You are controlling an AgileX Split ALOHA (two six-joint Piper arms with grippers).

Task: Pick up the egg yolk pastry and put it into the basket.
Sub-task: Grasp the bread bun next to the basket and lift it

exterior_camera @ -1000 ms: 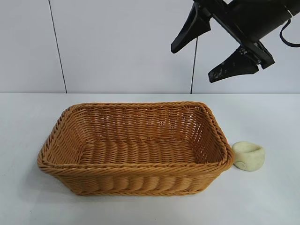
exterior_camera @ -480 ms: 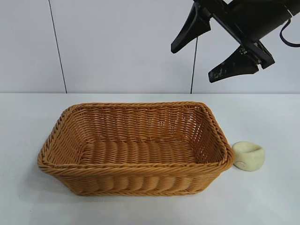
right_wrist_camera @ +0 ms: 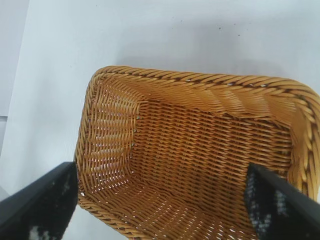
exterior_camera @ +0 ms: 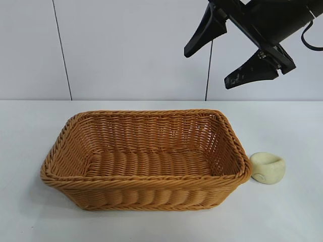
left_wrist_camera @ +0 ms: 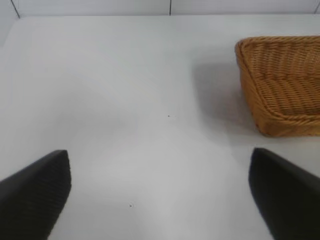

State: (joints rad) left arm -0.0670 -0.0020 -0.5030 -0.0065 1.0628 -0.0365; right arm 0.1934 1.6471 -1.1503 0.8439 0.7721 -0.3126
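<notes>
The egg yolk pastry (exterior_camera: 268, 167), a small pale cream-yellow puck with a dented top, lies on the white table just off the basket's right end. The basket (exterior_camera: 146, 181) is large, orange-brown wicker and holds nothing. My right gripper (exterior_camera: 207, 69) hangs open and empty high above the basket's far right corner. In the right wrist view it (right_wrist_camera: 161, 210) looks down into the basket (right_wrist_camera: 200, 82), and the pastry is out of that view. My left gripper (left_wrist_camera: 160, 200) is open and empty over bare table, with one end of the basket (left_wrist_camera: 280, 75) ahead of it to one side.
A white table (exterior_camera: 282, 217) carries everything and a white panelled wall (exterior_camera: 126, 50) stands behind it. The left arm does not show in the exterior view.
</notes>
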